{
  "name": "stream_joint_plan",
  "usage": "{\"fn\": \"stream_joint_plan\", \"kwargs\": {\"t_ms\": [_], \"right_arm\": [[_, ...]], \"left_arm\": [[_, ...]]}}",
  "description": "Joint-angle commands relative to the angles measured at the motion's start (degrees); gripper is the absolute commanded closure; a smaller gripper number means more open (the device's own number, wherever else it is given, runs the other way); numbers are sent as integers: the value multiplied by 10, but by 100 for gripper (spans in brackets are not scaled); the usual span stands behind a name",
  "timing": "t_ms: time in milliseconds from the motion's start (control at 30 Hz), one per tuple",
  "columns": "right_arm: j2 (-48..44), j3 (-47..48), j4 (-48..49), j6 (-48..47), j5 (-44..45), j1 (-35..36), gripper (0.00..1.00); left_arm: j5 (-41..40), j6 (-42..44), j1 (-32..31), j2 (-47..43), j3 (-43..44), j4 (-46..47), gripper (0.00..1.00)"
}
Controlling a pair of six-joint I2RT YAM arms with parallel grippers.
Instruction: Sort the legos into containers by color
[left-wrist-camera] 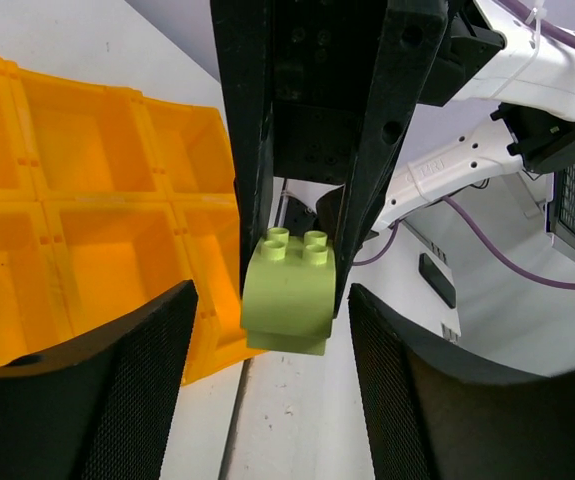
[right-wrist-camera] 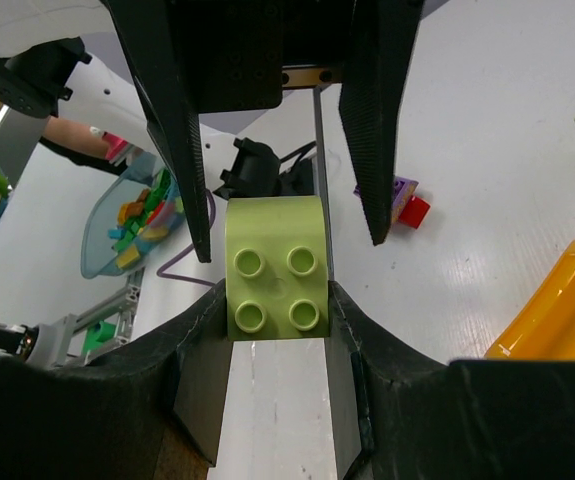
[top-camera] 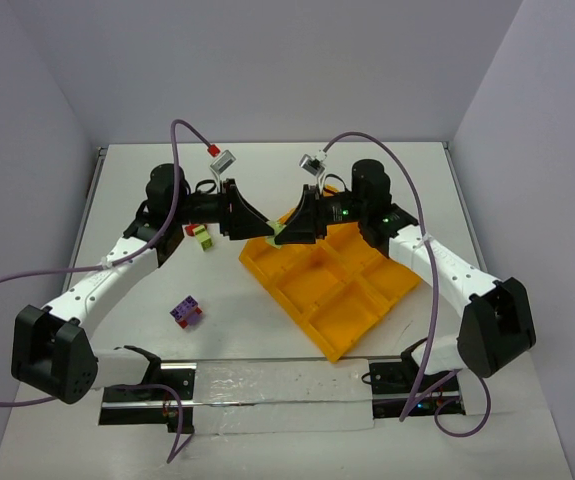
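My right gripper (top-camera: pixel 285 230) is shut on a yellow-green lego (right-wrist-camera: pixel 276 268), which it holds above the table beside the far-left corner of the orange-yellow tray (top-camera: pixel 337 290). My left gripper (top-camera: pixel 264 227) faces it, jaws open, one finger on each side of that lego (left-wrist-camera: pixel 289 292) with gaps showing. A red and yellow-green clump (top-camera: pixel 200 235) lies on the table left of the grippers. A purple and red clump (top-camera: pixel 186 311) lies nearer the front. The tray compartments (left-wrist-camera: pixel 87 230) that I can see hold nothing.
A clear plastic strip (top-camera: pixel 277 395) lies between the arm bases at the near edge. Purple cables loop over both arms. In the right wrist view a bin of mixed bricks (right-wrist-camera: pixel 132 220) sits off the table. White walls enclose the table.
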Motion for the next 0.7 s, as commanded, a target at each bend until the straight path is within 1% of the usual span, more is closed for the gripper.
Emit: {"fn": "stream_joint_plan", "kwargs": {"t_ms": [0, 100, 300, 333, 367, 433, 500, 533, 600, 633, 667], "right_arm": [[7, 37, -27, -29, 4, 12, 100], [9, 43, -37, -36, 7, 16, 100], [15, 49, -38, -35, 10, 20, 100], [16, 49, -37, -34, 11, 20, 100], [18, 49, -35, -34, 11, 20, 100], [18, 49, -34, -33, 12, 20, 100], [17, 49, -34, -33, 14, 21, 100], [16, 49, -35, -33, 15, 21, 100], [16, 50, -41, -38, 18, 21, 100], [15, 51, -44, -40, 20, 21, 100], [15, 52, -46, -41, 22, 22, 100]], "left_arm": [[15, -4, -3, -4, 33, 33, 37], [16, -1, -4, -6, 32, 34, 43], [23, 3, -4, -12, 29, 29, 64], [24, 5, -4, -12, 27, 28, 64], [26, 8, -4, -14, 28, 25, 60], [28, 14, -4, -15, 31, 15, 44], [31, 23, -4, -14, 33, 0, 32], [33, 26, -4, -14, 35, -6, 30], [38, 32, -4, -14, 35, -15, 30], [40, 35, -4, -14, 35, -19, 31], [41, 35, -4, -13, 35, -20, 35]]}}
